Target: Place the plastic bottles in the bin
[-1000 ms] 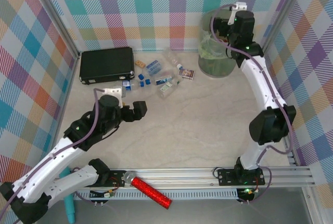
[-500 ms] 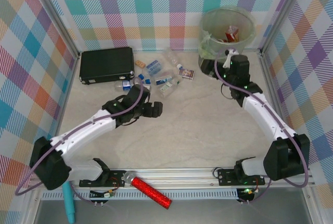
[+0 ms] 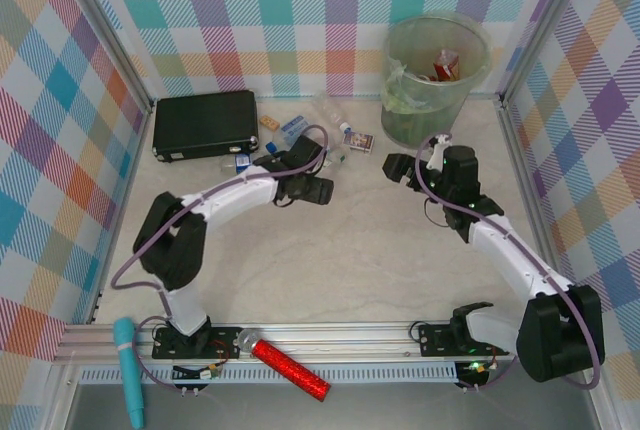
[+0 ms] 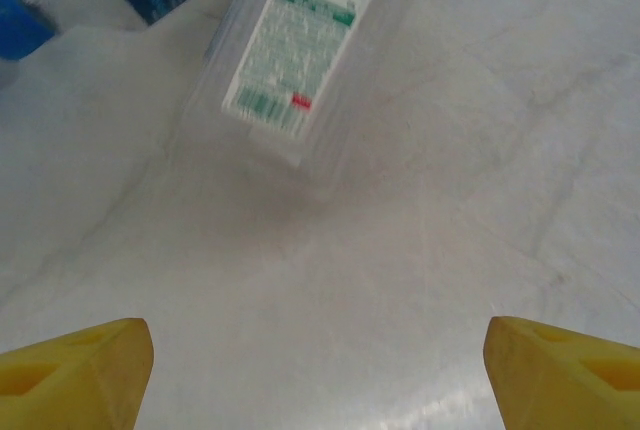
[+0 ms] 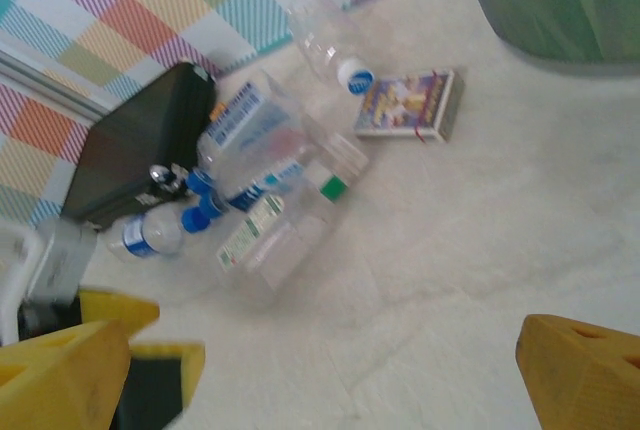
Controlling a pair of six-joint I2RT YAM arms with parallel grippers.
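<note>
Bin (image 3: 418,122) now clear of right pincer (image 3: 398,166), which sits spread and empty well above the bench (image 3: 380,240); drop judged done. Left pincer (image 4: 320,350) advanced, spread wide, green-labelled clear bottle (image 4: 300,50) just ahead: next pick.

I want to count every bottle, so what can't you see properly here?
Top view: the left arm covers part of the bottle pile, so no sure count.
Left wrist view: the clear bottle is cut off by the top edge; its label print is blurred.
Right wrist view: the bin is cut off by the top edge.
</note>
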